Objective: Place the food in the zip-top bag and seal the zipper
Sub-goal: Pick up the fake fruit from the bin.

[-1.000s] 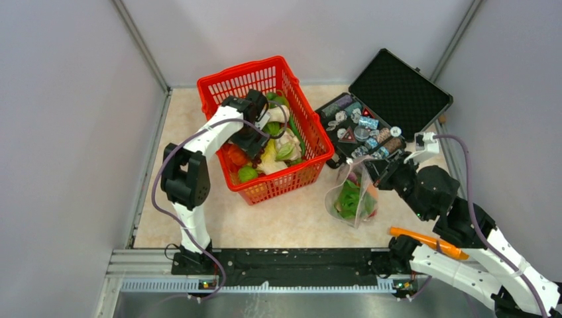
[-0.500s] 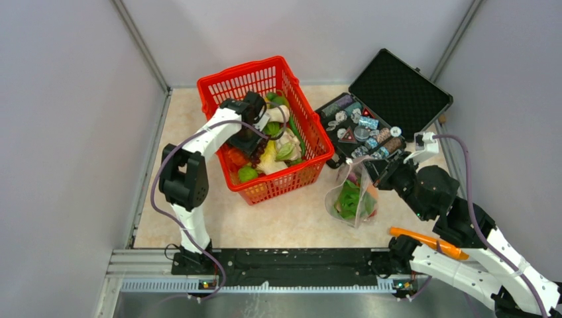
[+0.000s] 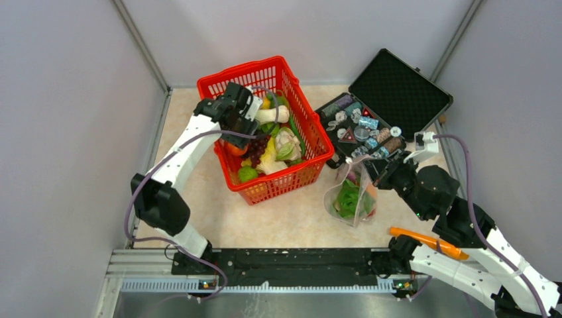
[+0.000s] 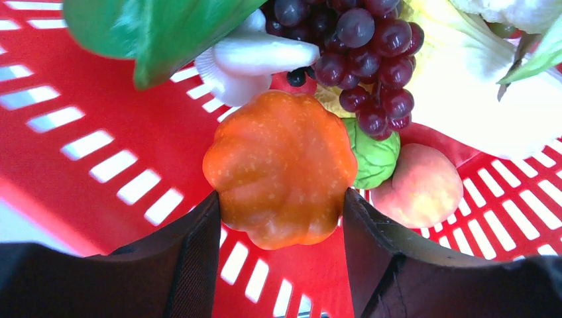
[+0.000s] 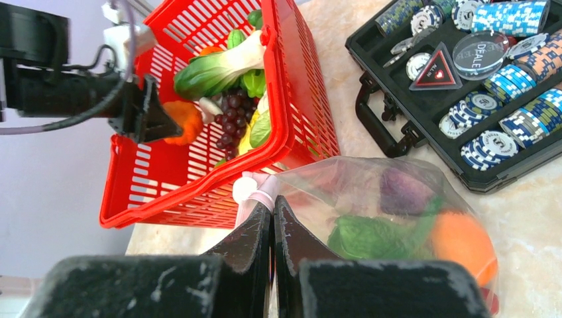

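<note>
The pale marbled table (image 3: 291, 218) carries a red basket (image 3: 242, 69) at the back left and an open black case (image 3: 397, 89) at the back right, its tray filled with poker chips (image 5: 513, 126). In front of the case, near the basket's right corner, the clear zip-top bag (image 3: 351, 199) stands upright on the table. It holds green lettuce (image 5: 371, 235), an orange round (image 5: 460, 245) and a blurred purple piece (image 5: 401, 189). The right gripper (image 5: 273, 212) has its fingers pressed together, pinching the bag's top edge by its pink-white corner. The left gripper (image 4: 281, 205) reaches into the basket, about half open, with both pads against the sides of a small orange pumpkin (image 4: 281, 175) clamped between them. Beneath it in the basket lie dark grapes (image 4: 361, 53), a white mushroom (image 4: 255, 63) and a peach (image 4: 417, 185).
</note>
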Robot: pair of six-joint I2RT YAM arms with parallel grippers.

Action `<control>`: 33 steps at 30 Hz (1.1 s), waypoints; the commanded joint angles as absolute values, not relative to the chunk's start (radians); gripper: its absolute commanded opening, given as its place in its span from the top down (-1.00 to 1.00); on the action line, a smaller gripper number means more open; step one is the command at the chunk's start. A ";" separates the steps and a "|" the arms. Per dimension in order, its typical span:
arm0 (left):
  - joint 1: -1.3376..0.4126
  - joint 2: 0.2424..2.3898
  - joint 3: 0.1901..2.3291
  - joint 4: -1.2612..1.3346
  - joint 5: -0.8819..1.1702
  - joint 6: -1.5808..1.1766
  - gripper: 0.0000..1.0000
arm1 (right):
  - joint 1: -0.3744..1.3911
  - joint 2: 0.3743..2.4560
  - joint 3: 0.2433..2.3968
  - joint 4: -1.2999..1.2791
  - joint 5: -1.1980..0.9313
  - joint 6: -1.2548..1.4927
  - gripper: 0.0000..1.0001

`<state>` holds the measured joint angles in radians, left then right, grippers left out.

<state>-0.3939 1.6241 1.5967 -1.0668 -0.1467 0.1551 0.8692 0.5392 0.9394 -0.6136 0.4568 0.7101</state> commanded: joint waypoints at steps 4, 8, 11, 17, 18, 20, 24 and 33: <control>-0.385 1.458 1.584 -0.967 -0.044 0.132 0.39 | 0.863 0.549 0.938 -0.533 0.450 0.722 1.00; -0.385 1.366 1.546 -0.867 0.090 0.114 0.38 | 0.864 0.552 0.940 -0.534 0.448 0.724 1.00; -0.384 1.282 1.484 -0.750 0.244 0.078 0.35 | 0.864 0.555 0.938 -0.528 0.449 0.725 1.00; -0.403 1.138 1.364 -0.501 0.539 0.003 0.35 | 0.864 0.574 0.940 -0.521 0.444 0.726 1.00; -0.409 1.127 1.353 -0.477 0.561 -0.012 0.35 | 0.863 0.576 0.940 -0.519 0.441 0.727 1.00; -0.424 1.114 1.343 -0.439 0.610 -0.042 0.35 | 0.864 0.582 0.939 -0.516 0.440 0.727 1.00; -0.498 1.096 1.310 -0.327 0.703 -0.092 0.35 | 0.864 0.589 0.940 -0.508 0.437 0.730 1.00; -0.824 1.174 1.357 -0.324 0.680 0.015 0.34 | 0.863 0.604 0.943 -0.504 0.430 0.731 1.00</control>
